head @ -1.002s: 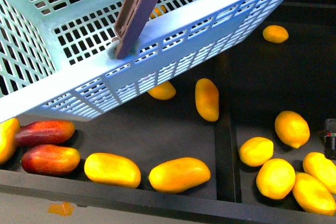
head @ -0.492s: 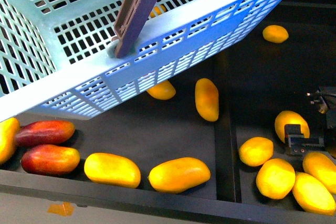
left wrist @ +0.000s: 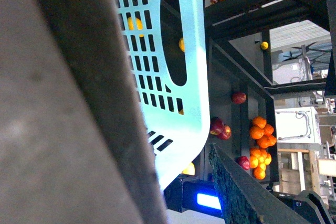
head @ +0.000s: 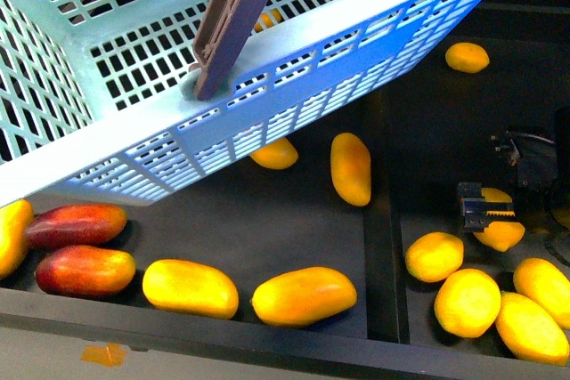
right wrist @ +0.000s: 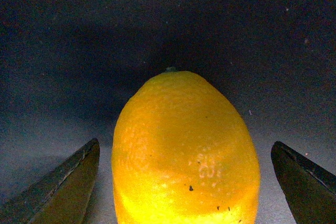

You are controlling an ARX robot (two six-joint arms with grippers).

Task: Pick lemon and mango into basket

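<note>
Over the bin point(head: 445, 131), my right gripper point(head: 488, 213) straddles the lemon point(right wrist: 186, 150), wide open, holding nothing; from the front it half-hides the lemon.

Front view bright, sharp. Left wrist view: blurred foreground, glare behind. Right wrist view dim, perhaps grainy; lemon point(right wrist: 186, 150) glows.

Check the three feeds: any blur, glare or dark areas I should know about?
Front view: sharp and evenly lit, though the basket fills the upper left. Left wrist view: a large out-of-focus mass covers much of the frame, and the bright background looks washed out. Right wrist view: dim surroundings, lemon sharp and brightest at its near end, fingers in shadow.
</note>
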